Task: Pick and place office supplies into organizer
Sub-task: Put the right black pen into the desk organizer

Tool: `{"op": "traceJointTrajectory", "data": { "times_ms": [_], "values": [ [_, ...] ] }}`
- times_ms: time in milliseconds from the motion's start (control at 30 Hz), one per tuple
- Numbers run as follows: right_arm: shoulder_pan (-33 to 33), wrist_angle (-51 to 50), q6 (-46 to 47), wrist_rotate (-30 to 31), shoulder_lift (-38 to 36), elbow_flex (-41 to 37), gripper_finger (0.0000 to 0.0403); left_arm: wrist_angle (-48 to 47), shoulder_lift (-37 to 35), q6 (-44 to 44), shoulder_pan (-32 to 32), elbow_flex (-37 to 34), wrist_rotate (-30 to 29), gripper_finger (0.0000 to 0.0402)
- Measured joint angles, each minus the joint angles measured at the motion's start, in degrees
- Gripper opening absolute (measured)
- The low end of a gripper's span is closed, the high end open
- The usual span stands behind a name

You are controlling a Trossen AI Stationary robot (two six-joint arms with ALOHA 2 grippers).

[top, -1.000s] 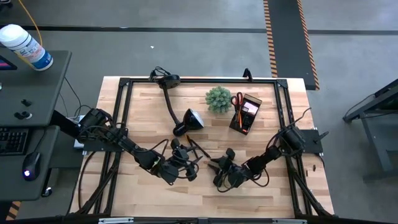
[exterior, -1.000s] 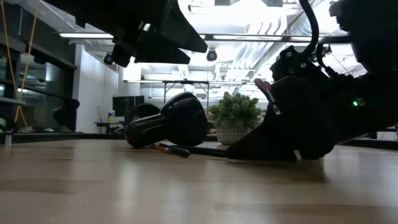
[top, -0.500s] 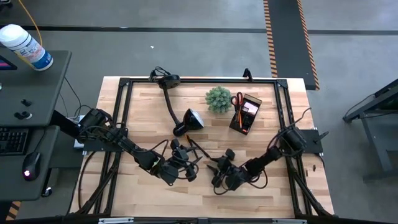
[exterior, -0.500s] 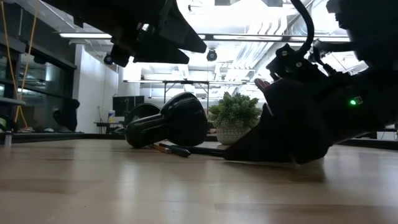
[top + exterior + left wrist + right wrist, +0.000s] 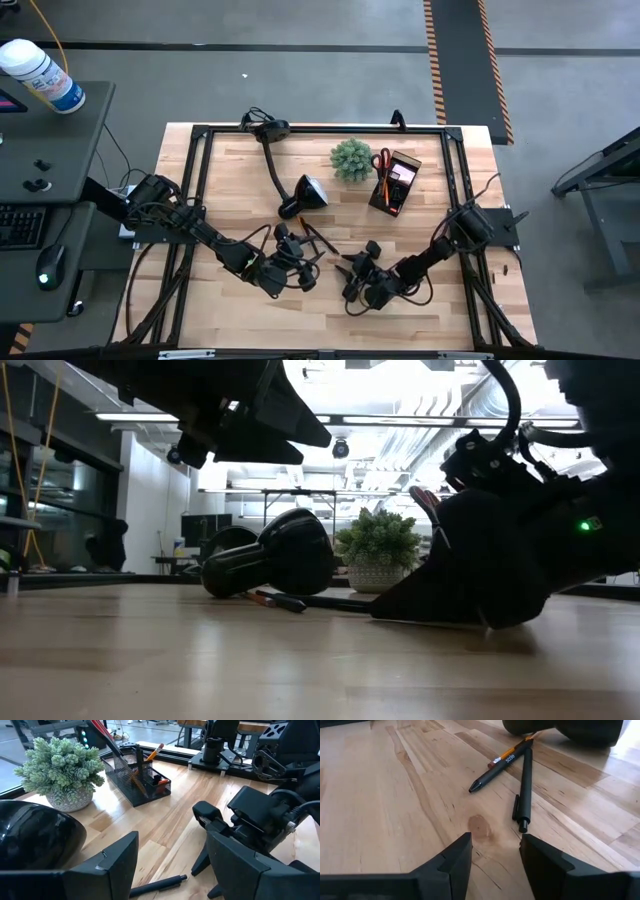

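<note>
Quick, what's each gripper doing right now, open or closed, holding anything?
Left gripper: open, holding nothing, above the table.
Right gripper: open, empty, low over the table near two pens.

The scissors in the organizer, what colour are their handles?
Red; the scissors show best in the high view.

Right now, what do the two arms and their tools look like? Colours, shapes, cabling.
Both arms are black and jointed, with loose black cables looping along them. The left tool has two broad, flat, matte black wedge-shaped fingers; the right tool has the same blocky dark fingers. A small green indicator light glows on one arm's housing in the low view. No markings are legible.
</note>
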Motion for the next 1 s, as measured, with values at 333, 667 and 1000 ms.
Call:
{"op": "traceJointTrajectory", "data": {
  "times_ms": [333, 667, 1000],
  "values": [
    [-2.42, 0.34, -2.98, 0.27, 0.02, -0.04, 0.0161, -0.12, 0.00, -1.02, 0.02, 0.00, -0.02, 0.0220],
    [-4.48, 0.58, -3.90, -0.58, 0.04, -0.04, 0.0161, -0.22, 0.00, -1.18, 0.02, 0.00, -0.02, 0.0220],
    [-6.83, 1.16, -5.42, -5.24, -0.07, -0.07, 0.0122, -0.22, 0.00, -1.16, 0.02, 0.00, -0.07, 0.0220]
  ]
}}
